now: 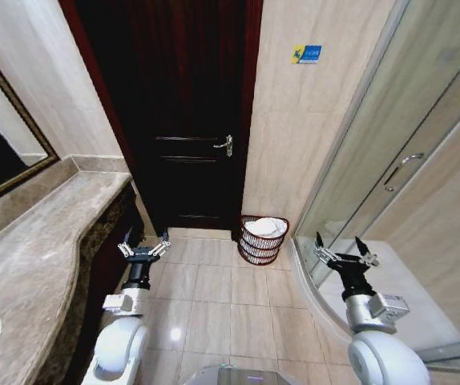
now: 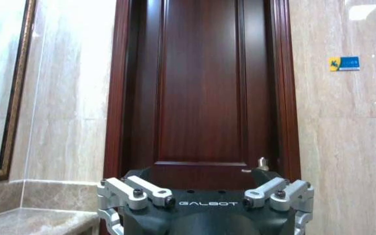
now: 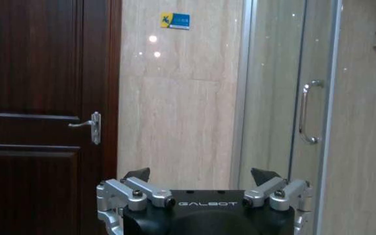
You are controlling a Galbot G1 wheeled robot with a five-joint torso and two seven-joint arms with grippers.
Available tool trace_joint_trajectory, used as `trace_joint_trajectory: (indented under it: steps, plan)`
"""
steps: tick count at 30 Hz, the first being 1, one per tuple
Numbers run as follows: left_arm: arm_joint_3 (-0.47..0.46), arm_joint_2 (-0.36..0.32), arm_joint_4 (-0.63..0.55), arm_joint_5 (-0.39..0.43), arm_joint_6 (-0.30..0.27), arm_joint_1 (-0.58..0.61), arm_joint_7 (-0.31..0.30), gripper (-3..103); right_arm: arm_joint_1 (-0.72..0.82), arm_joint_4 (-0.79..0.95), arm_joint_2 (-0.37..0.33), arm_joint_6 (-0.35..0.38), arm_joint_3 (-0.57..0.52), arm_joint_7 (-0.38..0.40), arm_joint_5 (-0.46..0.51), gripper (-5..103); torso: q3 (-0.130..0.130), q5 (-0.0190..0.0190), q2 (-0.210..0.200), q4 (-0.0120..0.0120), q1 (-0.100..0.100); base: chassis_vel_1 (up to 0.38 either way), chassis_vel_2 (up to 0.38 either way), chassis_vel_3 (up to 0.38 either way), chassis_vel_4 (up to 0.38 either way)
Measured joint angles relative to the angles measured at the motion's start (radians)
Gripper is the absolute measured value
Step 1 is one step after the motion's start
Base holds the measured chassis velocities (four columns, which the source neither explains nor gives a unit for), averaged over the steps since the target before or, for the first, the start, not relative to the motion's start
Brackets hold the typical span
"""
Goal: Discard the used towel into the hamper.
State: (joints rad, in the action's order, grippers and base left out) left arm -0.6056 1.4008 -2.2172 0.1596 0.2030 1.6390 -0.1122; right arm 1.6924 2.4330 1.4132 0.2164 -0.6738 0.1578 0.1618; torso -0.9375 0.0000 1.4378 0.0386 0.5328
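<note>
the hamper (image 1: pixel 264 239) stands on the floor (image 1: pixel 214 305) at the far side, against the wall between the dark door (image 1: pixel 178 112) and the shower glass (image 1: pixel 390 152), with a white towel (image 1: pixel 267 226) lying in its mouth; the left gripper (image 1: pixel 143 248) hangs near the stone tabletop (image 1: pixel 38 241), fingers spread and holding nothing; the right gripper (image 1: pixel 345 252) hangs near the shower, fingers also spread and empty; judging by this, the drop looks done; to finish well, keep both arms tucked and clear of the glass and the tabletop edge.
</note>
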Motion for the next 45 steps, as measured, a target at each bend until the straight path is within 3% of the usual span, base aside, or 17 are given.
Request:
trace_joint_trajectory:
  steps: [29,45]
  plan:
    - [0.006,-0.017,-0.004,0.003,0.006,0.016,0.008,100,0.005,-0.012,0.001,-0.021,0.043,0.006,-0.027,100,0.000,0.0000,0.000,0.0000,0.000,0.083,-0.084,-0.085,0.088]
    - [0.011,-0.006,-0.012,-0.008,-0.029,0.014,0.015,100,0.008,-0.018,-0.012,-0.020,0.045,0.009,-0.024,100,0.000,0.0000,0.000,0.0000,0.000,0.108,-0.090,-0.093,0.099]
